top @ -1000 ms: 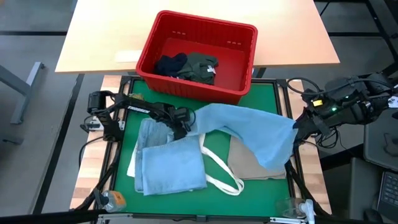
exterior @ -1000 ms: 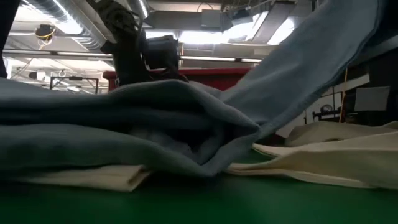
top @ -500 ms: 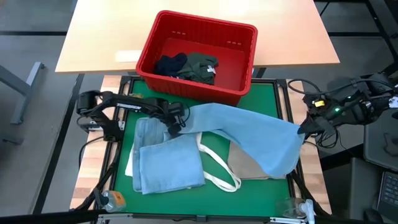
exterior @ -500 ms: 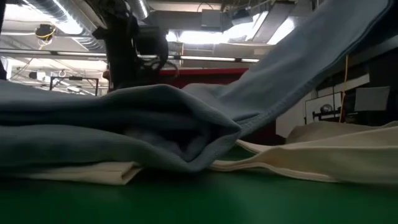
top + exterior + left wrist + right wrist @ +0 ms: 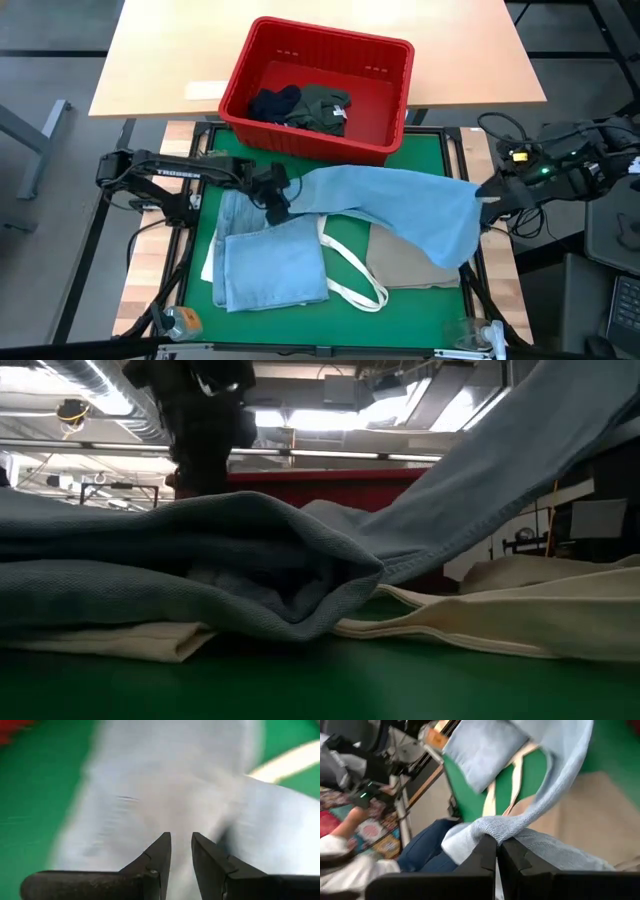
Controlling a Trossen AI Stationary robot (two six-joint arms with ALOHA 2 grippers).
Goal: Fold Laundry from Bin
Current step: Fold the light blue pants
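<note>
The light blue jeans (image 5: 272,262) lie partly folded on the left of the green mat (image 5: 345,320), on top of a white tote bag (image 5: 355,285). One leg (image 5: 400,200) stretches toward the right edge. My right gripper (image 5: 480,198) is shut on that leg's far end. My left gripper (image 5: 276,200) stands over the jeans where the leg begins. Its fingers (image 5: 181,845) are a narrow gap apart above the denim (image 5: 150,785); whether they touch it I cannot tell. A beige cloth (image 5: 415,262) lies flat under the raised leg. My right gripper pinches a bunched fold of the jeans leg (image 5: 495,831) between its two shut fingers, near the hem end. It comes from the table's right side. The leg rises clear of the mat from the folded part up to the fingers, and the hem (image 5: 450,250) hangs slack below them.
The red bin (image 5: 395,60) stands past the mat's far edge with dark navy and olive garments (image 5: 310,105) inside. A seated person's knee (image 5: 427,852) and hand (image 5: 350,822) show beyond the table in the right wrist view. Bare green mat lies along the near edge.
My left gripper has risen, and the start of the jeans leg has slid slightly left. My right gripper has kept hold of the leg end at the right edge, and the leg runs between them much as before.
</note>
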